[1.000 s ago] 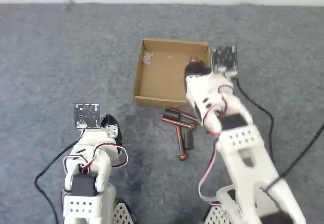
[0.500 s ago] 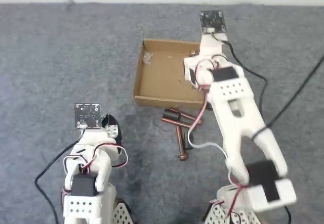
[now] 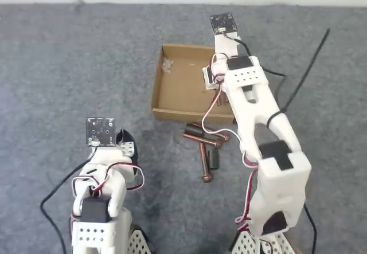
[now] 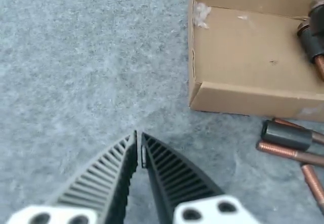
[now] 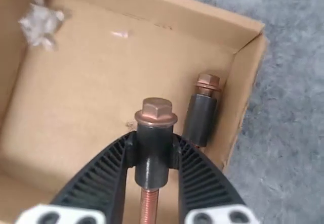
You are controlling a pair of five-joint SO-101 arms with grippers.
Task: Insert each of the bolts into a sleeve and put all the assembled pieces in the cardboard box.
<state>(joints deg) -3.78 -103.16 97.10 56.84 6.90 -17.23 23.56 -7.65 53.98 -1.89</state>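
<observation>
The right gripper clamps the black sleeve, copper bolt seated through it, over the cardboard box floor, a sound mid-sleeve hold since the rigid, likely heavy, slick bolt could slide out if tilted (the left gripper, closed and empty, hangs over carpet).

I can read no text, label, number or sign anywhere. The cardboard box has plain brown walls. The faint marks on its floor, in the upper middle of my right wrist view, are too small to make out.
</observation>
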